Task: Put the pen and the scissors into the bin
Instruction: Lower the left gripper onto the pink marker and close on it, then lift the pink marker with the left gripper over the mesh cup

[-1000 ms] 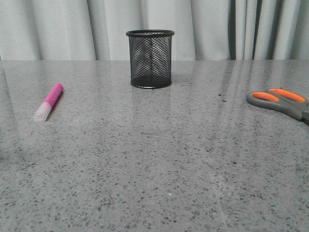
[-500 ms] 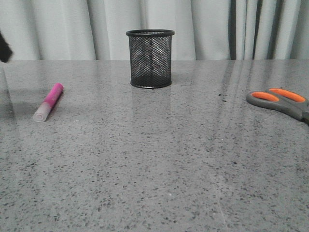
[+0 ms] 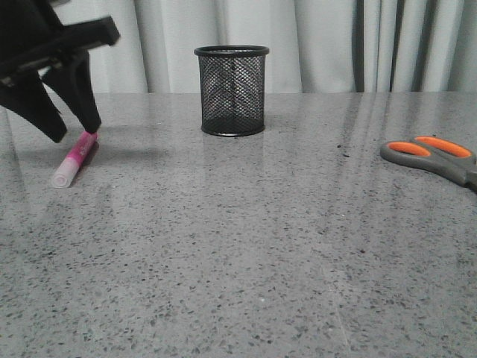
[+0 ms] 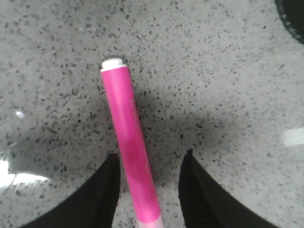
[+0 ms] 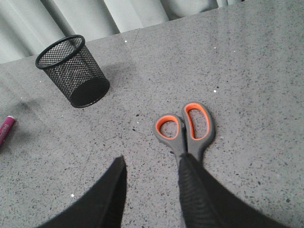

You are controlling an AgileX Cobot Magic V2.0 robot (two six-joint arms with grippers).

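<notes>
**Left pincer now over its target, nothing lifted yet**

Two arms matter here, and the left one is the news: a second ago only its tip showed at the left edge of the front view, and now the left pincer (image 3: pixel 73 136) has swung in and hangs low over the far end of the pen. Its fingers are spread apart and empty; in the left wrist view the magenta marker pen (image 4: pixel 130 149) lies flat on the speckled grey table (image 3: pixel 246 246), running between the two fingertips (image 4: pixel 107 190), which seem not yet to touch it. A close should take it.

The black mesh pen cup (image 3: pixel 232 91) stands upright, well off to the right of that pincer.

The right pincer (image 5: pixel 152 190) is also parted and empty, the grey-and-orange scissors (image 5: pixel 186 127) just beyond its tips.
</notes>
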